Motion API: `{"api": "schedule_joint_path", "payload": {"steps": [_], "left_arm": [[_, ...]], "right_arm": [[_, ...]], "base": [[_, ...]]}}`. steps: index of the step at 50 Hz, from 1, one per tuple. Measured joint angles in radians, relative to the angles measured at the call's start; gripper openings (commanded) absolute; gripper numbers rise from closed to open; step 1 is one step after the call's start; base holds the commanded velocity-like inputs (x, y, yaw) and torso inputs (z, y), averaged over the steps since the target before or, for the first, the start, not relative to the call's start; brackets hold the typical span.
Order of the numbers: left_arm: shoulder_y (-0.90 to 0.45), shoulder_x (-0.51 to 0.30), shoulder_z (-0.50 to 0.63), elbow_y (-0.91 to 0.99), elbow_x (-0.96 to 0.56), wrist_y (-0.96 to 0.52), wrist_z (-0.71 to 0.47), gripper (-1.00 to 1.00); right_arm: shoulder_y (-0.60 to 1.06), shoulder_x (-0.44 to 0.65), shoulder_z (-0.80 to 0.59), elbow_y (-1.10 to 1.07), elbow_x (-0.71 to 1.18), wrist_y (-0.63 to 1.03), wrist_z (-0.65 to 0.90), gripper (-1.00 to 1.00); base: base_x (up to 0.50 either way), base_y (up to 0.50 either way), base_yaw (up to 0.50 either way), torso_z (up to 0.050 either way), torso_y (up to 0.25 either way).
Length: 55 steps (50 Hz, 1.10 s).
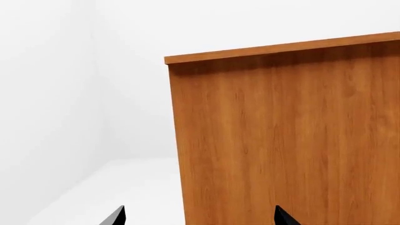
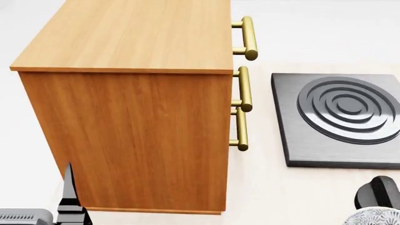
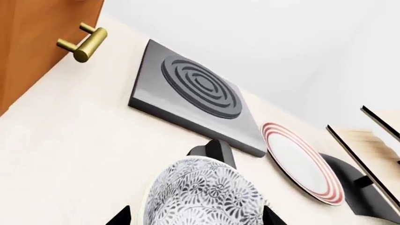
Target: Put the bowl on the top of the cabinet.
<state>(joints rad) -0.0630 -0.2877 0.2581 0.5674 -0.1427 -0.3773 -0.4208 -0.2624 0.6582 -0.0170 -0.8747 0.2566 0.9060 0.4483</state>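
The bowl (image 3: 206, 194), white with a dense grey-black floral pattern, sits on the pale counter just beyond my right gripper (image 3: 196, 216). The gripper's jaws are spread, with one fingertip on each side of the bowl. Only the bowl's rim (image 2: 375, 216) shows at the bottom right corner of the head view. The orange-brown cabinet (image 2: 131, 136) stands at the left, its flat top (image 2: 137, 33) bare and its brass handles (image 2: 242, 89) facing right. My left gripper (image 1: 200, 218) is open and empty, close to the cabinet's side panel (image 1: 281, 140).
A dark grey hob plate with raised rings (image 2: 340, 119) lies right of the cabinet. A red-striped white plate (image 3: 303, 161) lies flat on the counter. A black part (image 3: 216, 151) rises just behind the bowl. A pale wood rack (image 3: 368, 140) is at the far right.
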Motion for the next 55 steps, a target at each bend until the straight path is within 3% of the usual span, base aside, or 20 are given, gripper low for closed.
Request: {"api": "schedule_joint_path", "payload": {"steps": [55], "left_arm": [[-0.006, -0.014, 0.015, -0.003, -0.013, 0.003, -0.02, 1.0]], "right_arm": [[0.043, -0.027, -0.083, 0.23, -0.02, -0.093, -0.02, 1.0]], "base": [[0.0, 0.0, 0.0, 0.0, 0.0]]}}
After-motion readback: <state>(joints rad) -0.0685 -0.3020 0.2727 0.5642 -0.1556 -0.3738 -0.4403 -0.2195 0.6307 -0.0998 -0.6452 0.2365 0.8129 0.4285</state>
